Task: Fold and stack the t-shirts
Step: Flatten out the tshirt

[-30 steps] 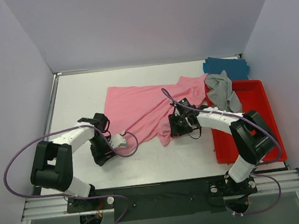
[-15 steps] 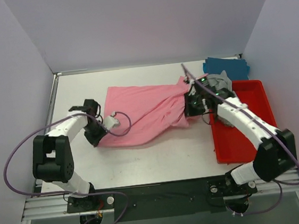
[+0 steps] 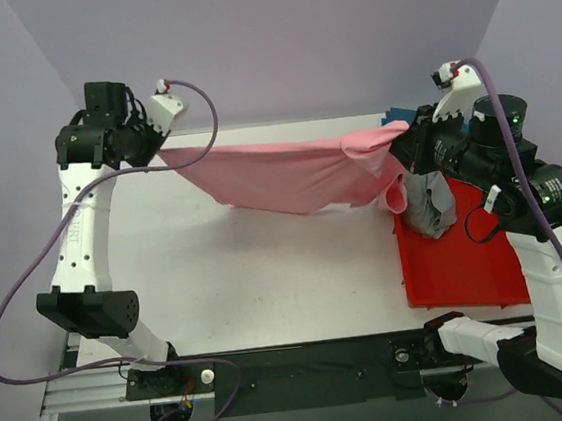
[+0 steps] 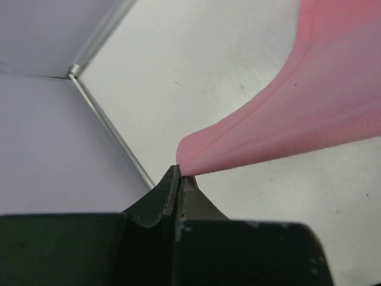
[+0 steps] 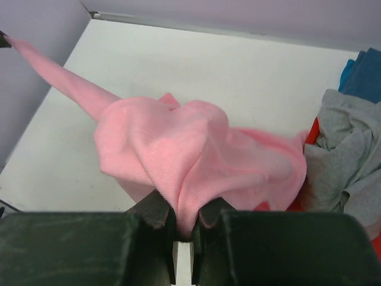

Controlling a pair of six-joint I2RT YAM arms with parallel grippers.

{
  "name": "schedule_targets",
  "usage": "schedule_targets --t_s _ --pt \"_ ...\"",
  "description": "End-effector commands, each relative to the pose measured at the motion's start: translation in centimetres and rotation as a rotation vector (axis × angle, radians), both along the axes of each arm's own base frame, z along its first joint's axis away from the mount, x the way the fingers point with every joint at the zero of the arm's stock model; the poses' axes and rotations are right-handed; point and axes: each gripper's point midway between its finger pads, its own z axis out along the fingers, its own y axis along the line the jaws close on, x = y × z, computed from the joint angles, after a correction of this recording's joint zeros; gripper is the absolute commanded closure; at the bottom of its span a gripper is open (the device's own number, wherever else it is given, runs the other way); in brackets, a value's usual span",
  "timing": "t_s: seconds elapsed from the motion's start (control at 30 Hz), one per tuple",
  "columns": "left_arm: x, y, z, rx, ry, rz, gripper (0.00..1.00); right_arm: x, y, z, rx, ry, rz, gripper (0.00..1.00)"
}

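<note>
The pink t-shirt [image 3: 287, 175] hangs stretched in the air between both arms, sagging in the middle above the table. My left gripper [image 3: 158, 155] is raised at the back left and shut on the shirt's left corner; in the left wrist view the pink hem [image 4: 250, 143] leaves the shut left gripper [image 4: 180, 173]. My right gripper [image 3: 406, 140] is raised at the back right, shut on a bunch of pink cloth [image 5: 184, 161] that shows in the right gripper [image 5: 186, 223]. A grey t-shirt [image 3: 429, 200] lies crumpled in the red bin. A teal-blue t-shirt [image 3: 448, 123] lies folded behind the bin.
The red plastic bin [image 3: 462, 262] stands at the right side of the white table [image 3: 267, 272]. Purple walls close in the left, back and right sides. A metal rail [image 4: 110, 122] runs along the table's left edge.
Both arms have lifted from the table to the back corners, shutting on the pink shirt's ends and raising it off the table into a stretched span.
</note>
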Motion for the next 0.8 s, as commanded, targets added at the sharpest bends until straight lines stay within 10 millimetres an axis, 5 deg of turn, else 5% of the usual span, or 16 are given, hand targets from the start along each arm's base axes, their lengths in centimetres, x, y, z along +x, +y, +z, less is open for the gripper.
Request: schedule_targets --t_s 0.0,0.1,0.2,0.5,0.63,0.73,0.77 --pt "-0.9 1.5 9.2 -0.010 -0.207 0.097 1.00 -1.0 0.5 4.4 0.049 -0.084 0.040 1.00" --pt "-1.6 2.5 14.9 -0.016 -0.381 0.155 1.00 -2.0 1.7 7.1 0.103 -0.132 0.114 1.00" --pt "-2.8 2.8 17.6 -0.048 -0.459 0.182 1.00 -2.9 2.4 8.7 0.137 -0.159 0.161 1.00" --pt "-1.5 4.1 18.4 -0.026 -0.515 0.263 1.00 0.6 3.9 8.2 0.139 -0.121 0.185 1.00" --pt "-0.1 4.0 18.3 -0.026 -0.531 0.261 1.00 4.5 4.7 7.9 0.139 -0.116 0.174 1.00" --pt "2.7 3.9 18.5 -0.032 -0.578 0.276 1.00 9.7 6.6 7.4 0.176 -0.106 0.195 1.00" --pt "3.6 4.0 18.5 -0.033 -0.589 0.282 1.00 10.3 6.8 8.9 0.190 -0.147 0.201 1.00"
